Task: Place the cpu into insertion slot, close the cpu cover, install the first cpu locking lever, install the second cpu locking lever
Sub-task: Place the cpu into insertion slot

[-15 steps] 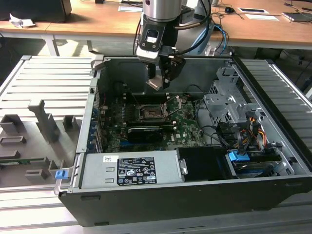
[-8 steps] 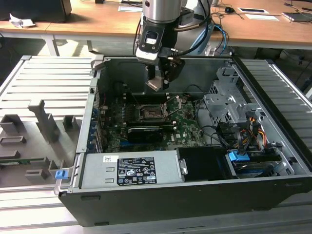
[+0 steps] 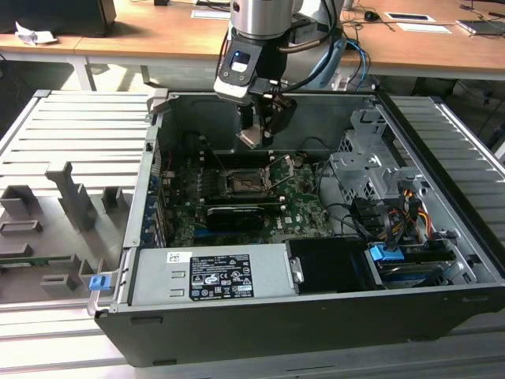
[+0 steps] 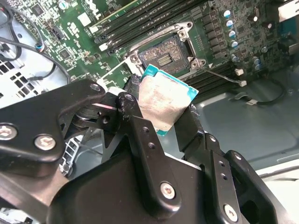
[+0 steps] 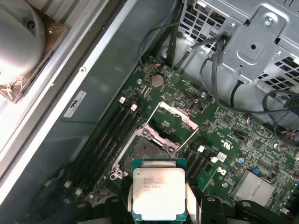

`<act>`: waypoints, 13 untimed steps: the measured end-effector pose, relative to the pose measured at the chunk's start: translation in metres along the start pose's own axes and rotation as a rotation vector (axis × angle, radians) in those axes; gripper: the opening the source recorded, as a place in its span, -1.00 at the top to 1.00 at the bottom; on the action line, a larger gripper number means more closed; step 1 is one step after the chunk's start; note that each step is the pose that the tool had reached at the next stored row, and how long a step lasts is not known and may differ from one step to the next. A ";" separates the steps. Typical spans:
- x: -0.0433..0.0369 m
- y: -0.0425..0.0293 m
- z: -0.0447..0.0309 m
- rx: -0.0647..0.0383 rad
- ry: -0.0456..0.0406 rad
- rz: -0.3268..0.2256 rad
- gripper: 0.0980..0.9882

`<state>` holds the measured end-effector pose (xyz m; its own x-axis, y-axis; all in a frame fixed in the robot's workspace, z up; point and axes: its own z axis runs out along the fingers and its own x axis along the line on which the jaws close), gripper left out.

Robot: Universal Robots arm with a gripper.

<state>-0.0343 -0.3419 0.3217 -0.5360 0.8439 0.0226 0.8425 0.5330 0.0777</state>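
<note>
My gripper hangs inside the open computer case, shut on the cpu. In both wrist views the cpu sits between the black fingers, silvery metal top showing with a teal edge. It hovers above the green motherboard, apart from it, near the back wall of the case. The insertion slot lies open and bare below the chip. The cpu cover is swung up off the socket, with thin wire levers raised beside it.
Black memory slots run alongside the socket. A long black card lies in front of it, and the power supply is at the case front. A metal drive cage and cables fill the exterior view's right. A grey fixture tray lies outside the case at that view's left.
</note>
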 end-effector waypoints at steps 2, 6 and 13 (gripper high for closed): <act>0.0000 0.0000 0.0002 0.000 -0.0003 0.005 0.00; 0.0000 -0.0001 0.0006 0.000 -0.0019 0.026 0.00; 0.0000 -0.0001 0.0010 -0.001 -0.0034 0.046 0.00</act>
<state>-0.0343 -0.3419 0.3207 -0.4963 0.8678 0.0228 0.8663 0.4934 0.0775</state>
